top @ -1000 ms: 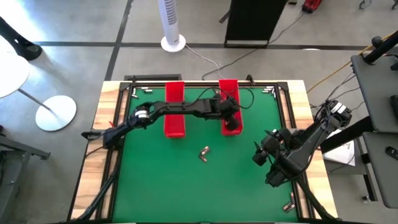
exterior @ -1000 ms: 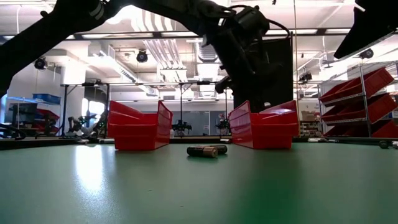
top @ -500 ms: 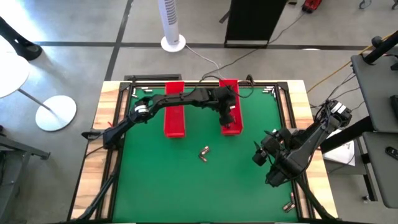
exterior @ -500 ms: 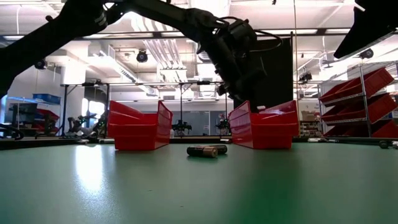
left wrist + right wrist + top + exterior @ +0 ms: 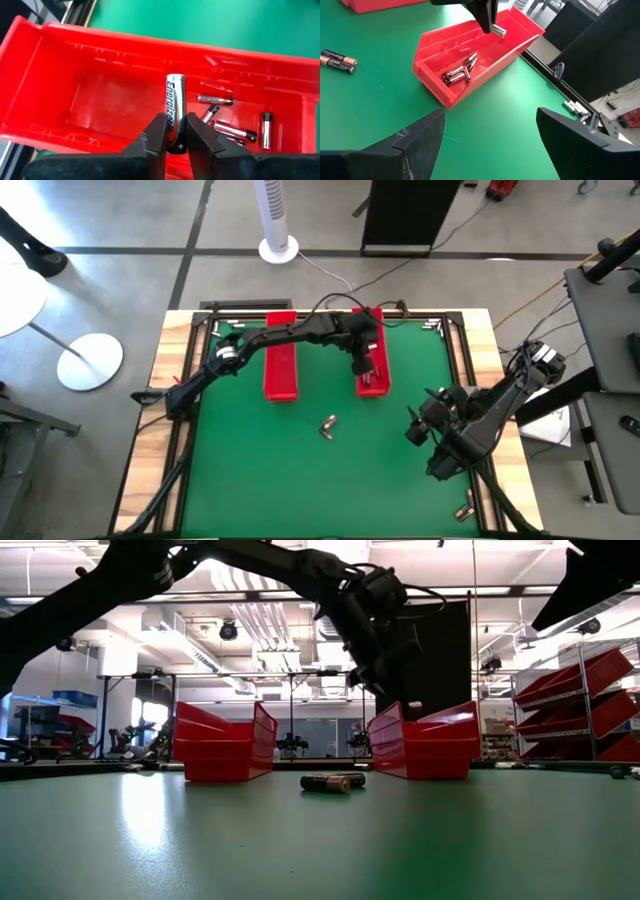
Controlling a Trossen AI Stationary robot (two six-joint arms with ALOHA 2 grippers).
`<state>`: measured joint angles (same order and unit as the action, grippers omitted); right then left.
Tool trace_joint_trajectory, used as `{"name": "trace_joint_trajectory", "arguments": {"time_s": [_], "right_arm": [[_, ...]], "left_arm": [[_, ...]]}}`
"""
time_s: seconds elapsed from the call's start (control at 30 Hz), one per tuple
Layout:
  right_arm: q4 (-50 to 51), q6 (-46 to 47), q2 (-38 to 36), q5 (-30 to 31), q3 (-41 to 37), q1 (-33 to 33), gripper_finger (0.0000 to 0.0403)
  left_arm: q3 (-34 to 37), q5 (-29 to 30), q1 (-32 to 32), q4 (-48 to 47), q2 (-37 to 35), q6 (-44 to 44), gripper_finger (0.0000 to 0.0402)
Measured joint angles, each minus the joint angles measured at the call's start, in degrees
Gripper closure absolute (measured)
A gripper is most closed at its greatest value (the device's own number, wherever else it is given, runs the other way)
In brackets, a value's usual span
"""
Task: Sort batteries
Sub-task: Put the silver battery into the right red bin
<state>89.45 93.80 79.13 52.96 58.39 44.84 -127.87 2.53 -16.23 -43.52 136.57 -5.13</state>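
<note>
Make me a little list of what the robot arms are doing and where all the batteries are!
left gripper: shut on a silver battery, held above the right red tray
right gripper: open, holding nothing, waiting over the table's right side
right red tray: several silver batteries already lie inside
left red tray: empty
green table: two darker batteries lie side by side near the middle
left to do: the two darker batteries are not yet in a tray

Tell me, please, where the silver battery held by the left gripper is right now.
The silver battery is clamped in the left gripper, above the right-hand red tray near the table's far edge.
</note>
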Motion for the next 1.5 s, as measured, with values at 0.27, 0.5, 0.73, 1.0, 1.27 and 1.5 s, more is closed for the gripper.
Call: {"name": "trace_joint_trajectory", "arguments": {"time_s": [0.27,0.5,0.73,1.0,1.27,1.5], "right_arm": [[0.04,-0.6,0.0,0.88,0.05,-0.17,0.0088],[0.04,-0.83,0.0,1.15,0.26,-0.26,0.0103],[0.04,-0.86,0.0,1.15,0.26,-0.26,0.0114],[0.0,-0.87,0.01,1.14,0.25,-0.26,0.0109],[-0.14,-0.87,0.02,1.14,0.04,-0.26,0.0096],[-0.2,-0.85,0.02,1.13,0.04,-0.26,0.0095]], "left_arm": [[0.0,-0.4,0.39,0.3,0.0,-1.2,0.0368],[0.0,-0.25,0.31,1.12,1.16,-4.81,0.0368],[-3.3,-0.17,0.62,0.82,5.69,-4.75,0.0368],[-6.73,-0.14,0.84,-0.77,9.03,-4.94,0.0368],[-6.64,-0.14,0.81,-1.82,9.44,-5.33,0.0368],[-7.02,-0.14,0.81,-1.93,9.44,-5.08,0.0368]]}}
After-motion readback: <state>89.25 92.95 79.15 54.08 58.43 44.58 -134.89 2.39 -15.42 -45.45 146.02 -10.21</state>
